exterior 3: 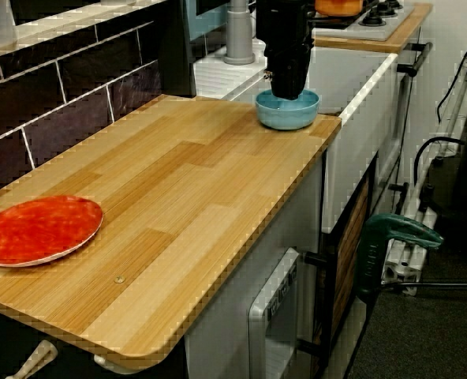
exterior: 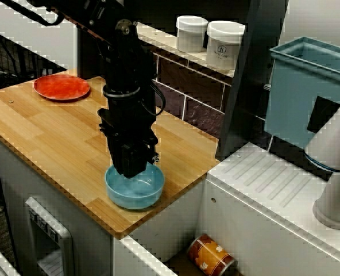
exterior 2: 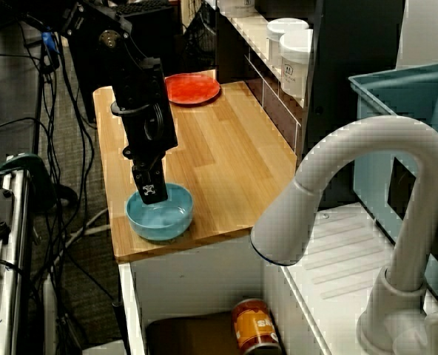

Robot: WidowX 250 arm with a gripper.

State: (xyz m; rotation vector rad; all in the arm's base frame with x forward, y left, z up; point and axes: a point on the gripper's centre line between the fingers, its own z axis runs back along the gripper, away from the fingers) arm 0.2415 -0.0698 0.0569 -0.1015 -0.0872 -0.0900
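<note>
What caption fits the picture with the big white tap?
Black gripper at the rim of a blue bowl near the wooden counter edge, red plate behind.

Even indoor light, soft shadows, jagged pixelated edges

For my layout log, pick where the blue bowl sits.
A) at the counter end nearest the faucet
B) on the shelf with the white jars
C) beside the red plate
A: the blue bowl rests at the counter end by the faucet, far from the red plate.
</note>
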